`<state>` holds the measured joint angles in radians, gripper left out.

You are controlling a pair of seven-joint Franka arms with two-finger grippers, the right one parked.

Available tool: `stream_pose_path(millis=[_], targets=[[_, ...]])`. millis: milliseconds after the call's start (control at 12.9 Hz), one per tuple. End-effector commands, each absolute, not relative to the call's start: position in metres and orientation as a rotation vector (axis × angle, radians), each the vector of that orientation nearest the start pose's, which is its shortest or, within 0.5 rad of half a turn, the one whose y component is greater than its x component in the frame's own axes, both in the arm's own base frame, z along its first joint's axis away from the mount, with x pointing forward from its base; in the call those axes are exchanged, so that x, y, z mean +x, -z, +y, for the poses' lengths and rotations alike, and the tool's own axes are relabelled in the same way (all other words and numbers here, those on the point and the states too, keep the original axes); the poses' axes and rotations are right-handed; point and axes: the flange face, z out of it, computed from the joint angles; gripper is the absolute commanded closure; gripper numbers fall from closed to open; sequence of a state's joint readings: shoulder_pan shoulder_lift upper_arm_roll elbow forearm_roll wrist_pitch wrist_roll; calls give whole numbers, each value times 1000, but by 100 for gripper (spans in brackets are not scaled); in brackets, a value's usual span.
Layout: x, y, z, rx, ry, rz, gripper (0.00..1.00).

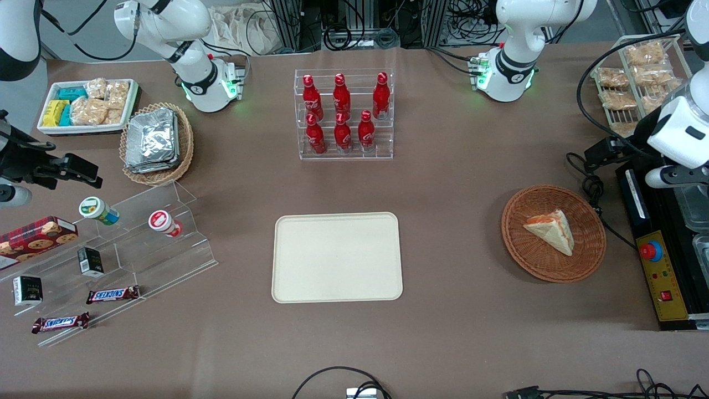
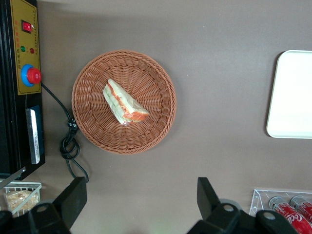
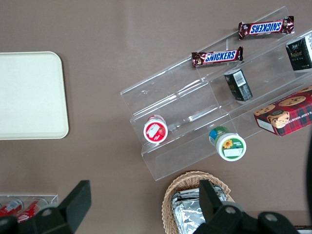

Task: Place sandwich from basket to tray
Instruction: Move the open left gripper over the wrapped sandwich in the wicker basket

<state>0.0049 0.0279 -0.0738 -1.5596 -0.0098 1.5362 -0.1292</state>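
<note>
- Left wrist view gives me the tool with its two fingers spread wide apart and nothing between them, hanging high above the bare table.
- From there I look down on the basket, and the sandwich lies flat inside it, near its middle, filling edge showing.
- In the front view the basket sits at the right of the frame with the sandwich in it; the tray lies at lower centre, well apart from the basket and with nothing on it.
- My reading of progress: nothing is done yet. I have not descended or gripped; approach, grasp, lift, carry and release on the tray are all left.
- Counts: one sandwich, one reddish basket, one tray.
- Farther out, six red bottles stand in a clear rack at upper centre.
- At the left of the frame I count two Snickers bars, one tan basket of foil packets, and one white bin of snacks.
</note>
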Motion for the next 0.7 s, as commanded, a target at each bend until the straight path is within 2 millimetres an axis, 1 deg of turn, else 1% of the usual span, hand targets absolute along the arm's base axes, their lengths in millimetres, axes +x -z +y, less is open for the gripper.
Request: stream_pose_path(millis=[0,77,155,310,387,465,619], targets=[[564,-616,-39,-3153,-80,-96,0],[564,-616,-38,-3154,-77,-96,0],[568,-608,-36,-3143,-102,-106,0],[570,-594,-29,-3129,-148,-139,0],[572,-583,-25,-3124,-162,-179,0],[575,-570,-17,-3116,-167,-267,0],[575,-537,-2,-3099,-131,-437,0]])
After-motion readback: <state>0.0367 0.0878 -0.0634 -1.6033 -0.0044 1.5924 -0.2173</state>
